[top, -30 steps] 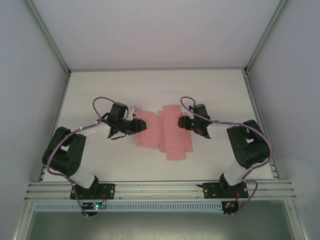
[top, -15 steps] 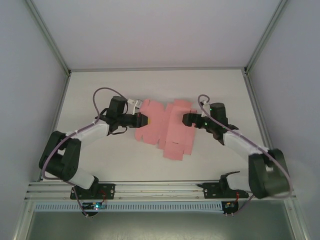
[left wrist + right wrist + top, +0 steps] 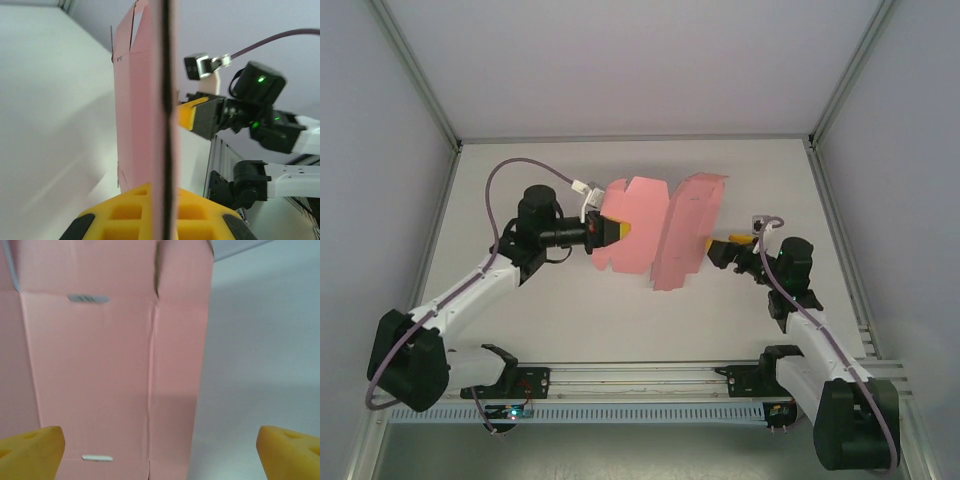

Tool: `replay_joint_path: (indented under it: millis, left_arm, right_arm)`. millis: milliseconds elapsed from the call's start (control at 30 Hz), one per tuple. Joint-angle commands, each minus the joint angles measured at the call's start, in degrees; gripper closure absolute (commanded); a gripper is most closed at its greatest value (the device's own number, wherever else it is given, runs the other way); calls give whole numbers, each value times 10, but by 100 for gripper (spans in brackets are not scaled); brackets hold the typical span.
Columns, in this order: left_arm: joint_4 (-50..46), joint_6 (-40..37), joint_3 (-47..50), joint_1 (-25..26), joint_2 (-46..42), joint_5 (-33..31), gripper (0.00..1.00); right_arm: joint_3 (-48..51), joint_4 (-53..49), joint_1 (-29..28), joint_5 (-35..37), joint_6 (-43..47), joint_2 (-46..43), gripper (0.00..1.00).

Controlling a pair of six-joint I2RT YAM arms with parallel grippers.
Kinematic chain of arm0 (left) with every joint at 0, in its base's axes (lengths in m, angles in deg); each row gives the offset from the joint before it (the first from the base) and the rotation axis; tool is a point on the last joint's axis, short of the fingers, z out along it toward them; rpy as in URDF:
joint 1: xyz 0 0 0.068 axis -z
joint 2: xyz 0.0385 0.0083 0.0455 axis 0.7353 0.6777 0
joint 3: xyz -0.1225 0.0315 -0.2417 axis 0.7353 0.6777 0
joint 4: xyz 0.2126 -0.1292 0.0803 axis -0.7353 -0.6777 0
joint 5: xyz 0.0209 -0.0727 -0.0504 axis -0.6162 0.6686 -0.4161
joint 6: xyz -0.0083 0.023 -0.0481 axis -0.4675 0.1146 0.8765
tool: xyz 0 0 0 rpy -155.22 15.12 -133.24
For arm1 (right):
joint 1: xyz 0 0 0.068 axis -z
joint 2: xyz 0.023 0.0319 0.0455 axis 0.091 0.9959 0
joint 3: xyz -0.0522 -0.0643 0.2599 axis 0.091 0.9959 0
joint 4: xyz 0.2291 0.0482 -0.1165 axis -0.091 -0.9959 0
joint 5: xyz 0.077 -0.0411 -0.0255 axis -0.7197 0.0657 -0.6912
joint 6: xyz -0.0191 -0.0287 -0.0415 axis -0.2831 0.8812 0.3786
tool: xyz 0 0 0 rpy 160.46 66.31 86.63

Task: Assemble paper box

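The paper box (image 3: 660,230) is a pink die-cut sheet with flaps and creases, lifted off the table and partly folded. My left gripper (image 3: 610,231) is shut on its left edge; in the left wrist view the sheet (image 3: 145,125) runs edge-on between the yellow fingers (image 3: 125,215). My right gripper (image 3: 725,246) stands open just right of the sheet, apart from it. In the right wrist view the pink sheet (image 3: 110,365) faces the camera, with slots and a crease, and both yellow fingertips (image 3: 30,447) are spread wide at the bottom corners.
The white table (image 3: 620,320) is walled by grey panels with metal frame posts (image 3: 835,90). An aluminium rail (image 3: 640,378) runs along the near edge, where both arm bases are bolted.
The left arm has lifted the sheet off the table and stretched out. The right gripper has let go, opened wide and drawn back to the right.
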Motion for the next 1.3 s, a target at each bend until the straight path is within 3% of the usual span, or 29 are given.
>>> replay_joint_path:
  millis: [0, 233, 467, 633, 700, 800, 967, 1167, 1200, 1267]
  left_arm:
    - [55, -15, 5, 16, -46, 12, 100]
    - [83, 0, 28, 35, -100, -32, 100]
    - [102, 19, 43, 38, -113, -85, 100]
    - [103, 22, 58, 38, -116, -140, 100]
    - [96, 17, 63, 38, -117, -159, 100]
    - [88, 13, 71, 38, -120, -194, 100]
    - [100, 18, 83, 38, -123, -197, 100]
    - [45, 7, 88, 38, -134, -284, 100]
    - [21, 3, 88, 38, -137, -317, 80]
    - [-28, -5, 86, 38, -146, -378, 19]
  right_arm:
    - [17, 107, 3, -61, -37, -20, 2]
    - [30, 197, -4, -140, -79, -64, 4]
    - [39, 164, -50, -146, -27, -158, 35]
    - [37, 97, -58, -127, 5, -214, 46]
    - [40, 96, -60, -128, 10, -225, 55]
    - [42, 96, -66, -122, 14, -229, 65]
    - [27, 97, -80, -128, 27, -210, 86]
    - [7, 97, -105, -82, 55, -180, 96]
    - [-3, 88, -111, -62, 58, -168, 100]
    - [-37, 44, -117, -29, 72, -142, 100]
